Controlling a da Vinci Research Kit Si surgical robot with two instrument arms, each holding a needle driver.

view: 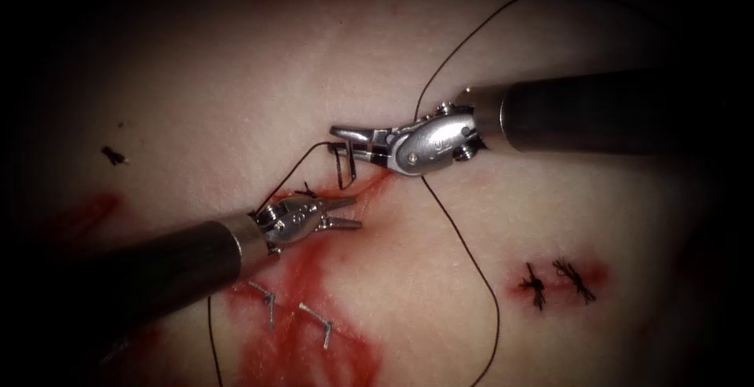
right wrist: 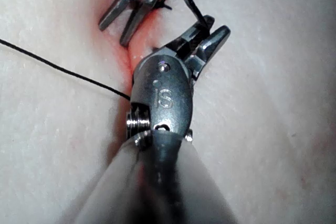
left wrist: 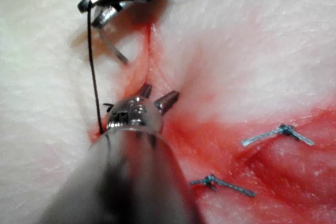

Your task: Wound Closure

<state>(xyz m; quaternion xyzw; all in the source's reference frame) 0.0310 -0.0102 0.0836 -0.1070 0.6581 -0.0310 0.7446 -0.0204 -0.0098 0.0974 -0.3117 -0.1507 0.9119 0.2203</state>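
Your right tool [view: 345, 142] has its jaws parted around the needle [view: 343, 169] near one end; the needle hangs from them over the cut [view: 377, 187], and you cannot tell whether its tip is in the tissue [view: 196, 81]. Your left tool [view: 345, 213] sits just below it at the cut with jaws parted, holding nothing. Thread [view: 471, 273] runs from the needle past both tools and loops across the tissue right of the cut

Two tools [view: 345, 214] [view: 349, 140], one needle [view: 343, 163], one thread [view: 471, 265], two blue-green stitches
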